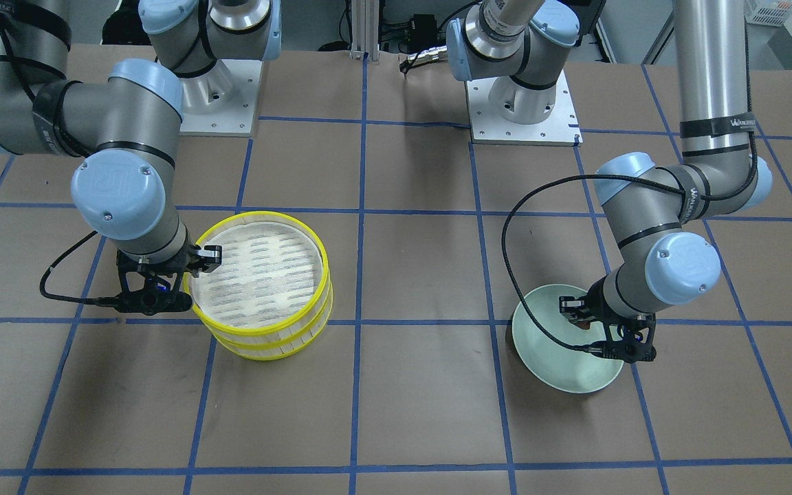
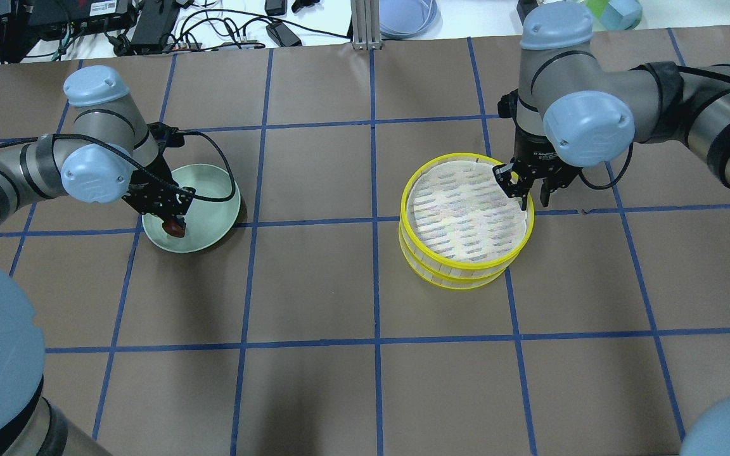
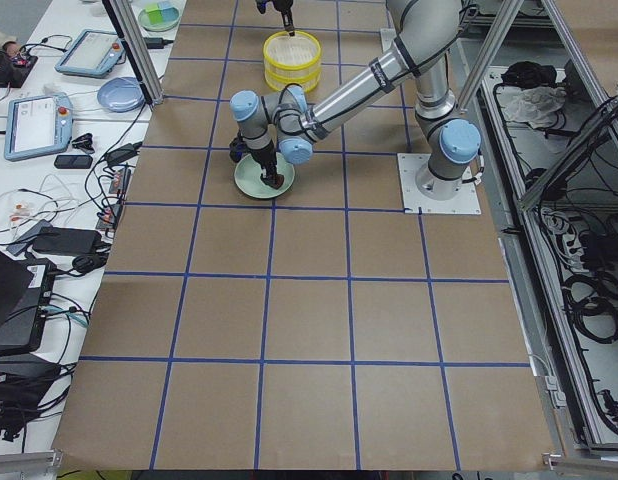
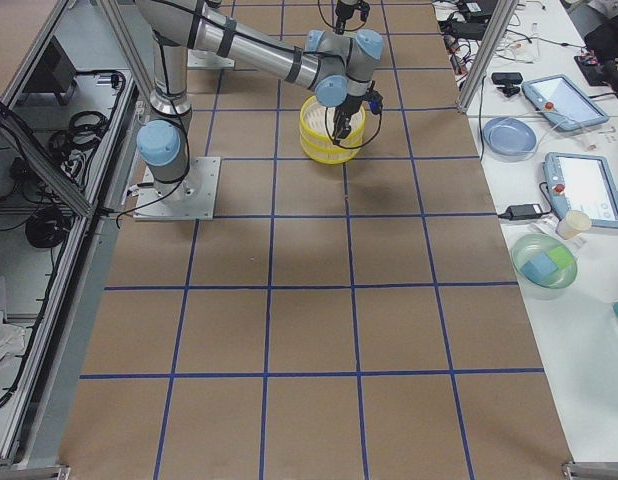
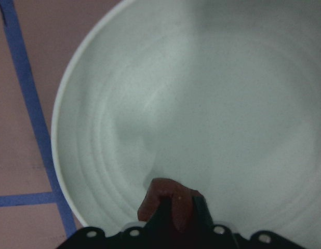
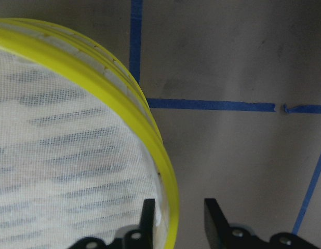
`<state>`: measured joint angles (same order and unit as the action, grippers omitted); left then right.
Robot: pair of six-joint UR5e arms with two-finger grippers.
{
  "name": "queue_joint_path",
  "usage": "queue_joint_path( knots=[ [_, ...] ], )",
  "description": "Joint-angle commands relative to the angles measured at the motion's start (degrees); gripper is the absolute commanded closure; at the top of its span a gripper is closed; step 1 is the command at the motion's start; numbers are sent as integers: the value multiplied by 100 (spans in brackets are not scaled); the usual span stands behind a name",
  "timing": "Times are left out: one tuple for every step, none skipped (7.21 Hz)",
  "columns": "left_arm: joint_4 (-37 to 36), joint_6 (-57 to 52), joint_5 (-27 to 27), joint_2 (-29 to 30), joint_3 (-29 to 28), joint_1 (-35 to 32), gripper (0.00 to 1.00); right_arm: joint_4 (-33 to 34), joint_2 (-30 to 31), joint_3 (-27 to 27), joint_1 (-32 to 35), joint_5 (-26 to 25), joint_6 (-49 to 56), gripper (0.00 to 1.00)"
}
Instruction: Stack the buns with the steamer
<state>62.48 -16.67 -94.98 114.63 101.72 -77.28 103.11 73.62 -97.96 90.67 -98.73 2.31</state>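
front-facing view: right gripper [image 1: 203, 265] at left of frame, fingers spread astride the rim of the top steamer [image 1: 279, 337] tray, which is stacked on its twin on the worktop [image 1: 423, 412]. left gripper [image 1: 578, 322] sits low in the green plate [image 1: 561, 375], lower right.
overhead: left fingers close on the dark bun [image 2: 173, 228] just over the plate floor.
left wrist: bun is centred in the pinch; grip is still closing, though the contact is dim.
right wrist: yellow rim runs between the parted fingers [image 6: 215, 220].
to do it well: lift the bun straight up, clear the plate rim, set it mid-tray.
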Motion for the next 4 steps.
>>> queue_joint_path(
  knots=[
    [454, 93, 32, -142, -423, -146, 100, -115, 439, 372, -6, 64, 6, 0],
    [615, 546, 15, -247, -669, -356, 100, -194, 782, 522, -6, 413, -20, 0],
    [921, 1168, 32, -361, -854, -698, 100, -665, 976, 923, -14, 547, -11, 0],
    [1124, 1949, 41, -519, -926, -1145, 100, -1375, 1013, 1606, -41, 557, -2, 0]
  ],
)
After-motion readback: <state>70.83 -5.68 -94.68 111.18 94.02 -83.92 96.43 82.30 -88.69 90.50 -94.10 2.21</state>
